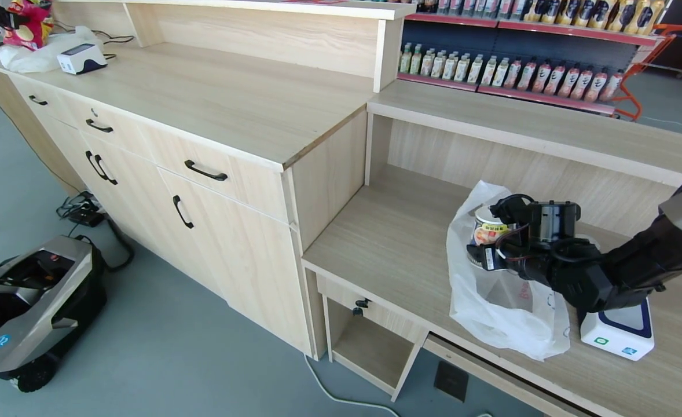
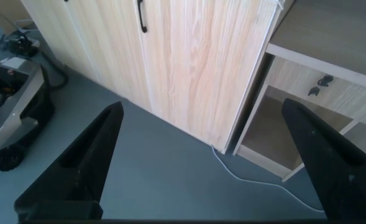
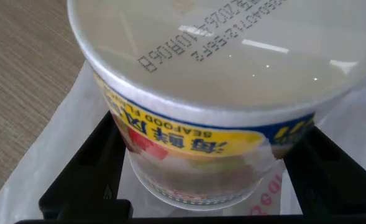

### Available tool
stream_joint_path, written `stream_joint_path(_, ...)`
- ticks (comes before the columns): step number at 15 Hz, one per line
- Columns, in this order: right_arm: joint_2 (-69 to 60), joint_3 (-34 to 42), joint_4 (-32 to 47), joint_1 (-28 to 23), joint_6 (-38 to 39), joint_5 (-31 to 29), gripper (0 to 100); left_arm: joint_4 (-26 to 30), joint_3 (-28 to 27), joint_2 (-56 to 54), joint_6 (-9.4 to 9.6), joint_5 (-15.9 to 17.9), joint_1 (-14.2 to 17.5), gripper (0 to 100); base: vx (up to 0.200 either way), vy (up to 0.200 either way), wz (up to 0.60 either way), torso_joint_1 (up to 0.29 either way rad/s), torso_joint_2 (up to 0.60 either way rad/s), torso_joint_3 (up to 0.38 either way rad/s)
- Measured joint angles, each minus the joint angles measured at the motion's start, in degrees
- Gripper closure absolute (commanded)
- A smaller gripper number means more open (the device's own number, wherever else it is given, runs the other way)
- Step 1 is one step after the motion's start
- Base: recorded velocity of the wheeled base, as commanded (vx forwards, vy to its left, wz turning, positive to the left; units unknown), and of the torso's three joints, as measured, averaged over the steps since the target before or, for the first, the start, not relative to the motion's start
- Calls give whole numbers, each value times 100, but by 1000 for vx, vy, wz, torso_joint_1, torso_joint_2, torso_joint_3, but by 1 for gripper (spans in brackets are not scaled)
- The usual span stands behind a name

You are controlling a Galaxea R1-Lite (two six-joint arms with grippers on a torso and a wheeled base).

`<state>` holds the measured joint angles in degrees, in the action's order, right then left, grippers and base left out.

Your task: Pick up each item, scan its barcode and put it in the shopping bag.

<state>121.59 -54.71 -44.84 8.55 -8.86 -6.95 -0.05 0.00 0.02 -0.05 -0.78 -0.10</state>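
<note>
Right end effector (image 1: 484,246) clamped on a noodle cup (image 3: 220,112), cup at the mouth of the white shopping bag (image 1: 506,327) on the surface (image 1: 393,243), scanner (image 1: 618,337) just beside the bag, left end effector (image 2: 202,109) apart above the floor (image 2: 170,180)

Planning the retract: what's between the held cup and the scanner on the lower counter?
Head view: the right gripper with its arm, and the shopping bag and its white plastic, lie between the noodle cup and the white scanner. Nothing else there.
</note>
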Motion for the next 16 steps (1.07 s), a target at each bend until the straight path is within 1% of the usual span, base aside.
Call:
stream_joint_path(2, -32, 28, 0, -74, -77, -20, 100, 0, 0, 0, -2, 0, 0, 0, 0, 0, 0, 0, 0, 0)
stream_joint_path(5, -50, 20, 15, -315, -195, -35, 100, -2, 0, 0, -2, 2, 0, 0, 0, 0, 0, 0, 0, 0)
stream_joint_path(9, 13, -22, 9, -338, -180, -2, 100, -2, 0, 0, -2, 2, 0, 0, 0, 0, 0, 0, 0, 0)
stream_joint_path(16, 156, -66, 1, -233, -167, 2, 100, -2, 0, 0, -2, 0, 0, 0, 0, 0, 0, 0, 0, 0)
